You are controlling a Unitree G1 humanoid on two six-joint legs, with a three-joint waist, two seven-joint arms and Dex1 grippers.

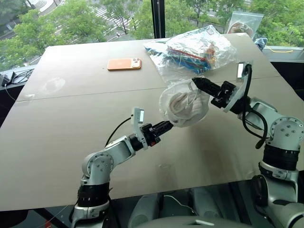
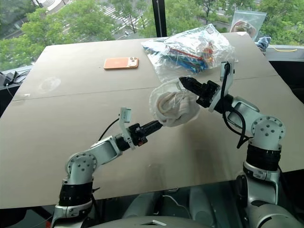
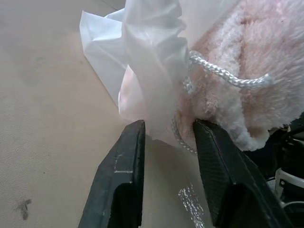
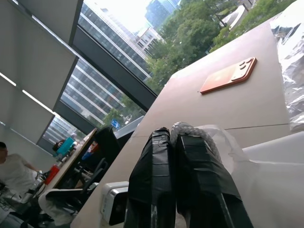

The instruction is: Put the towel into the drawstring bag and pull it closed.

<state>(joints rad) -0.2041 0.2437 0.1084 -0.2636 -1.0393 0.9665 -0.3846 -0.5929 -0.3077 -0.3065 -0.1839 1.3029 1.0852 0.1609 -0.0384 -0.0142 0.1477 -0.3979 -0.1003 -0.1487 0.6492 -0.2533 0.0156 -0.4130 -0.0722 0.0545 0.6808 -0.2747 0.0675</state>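
Tan worktop [image 1: 71, 142] before tall windows, green treetops outside. Everything placed from the thin translucent white drawstring bag [image 1: 184, 108], held up above the worktop near its middle.

Well to the left of the bag and farther back: flat orange phone [image 1: 124, 63] lying on the worktop. Just left of and below the bag: left tool [image 1: 167, 126], black fingers [image 3: 124, 175] set on either side of the bag's bunched lower edge and a strand of twisted white cord [image 3: 223, 75], a narrow gap between them in the left wrist view; whether they pinch the fabric, cannot tell. Inside the bag: small pale pink fluffy terry towel [image 1: 183, 107], its pile showing through the film and at the mouth. Behind the bag, toward the windows: crumpled clear plastic bag of colourful items [image 1: 194, 51] resting on the worktop. At the bag's upper right edge: right tool [image 1: 197, 83], clenched tight, white cord looped over its fingertips [image 4: 190, 142], bag hanging from that grip.
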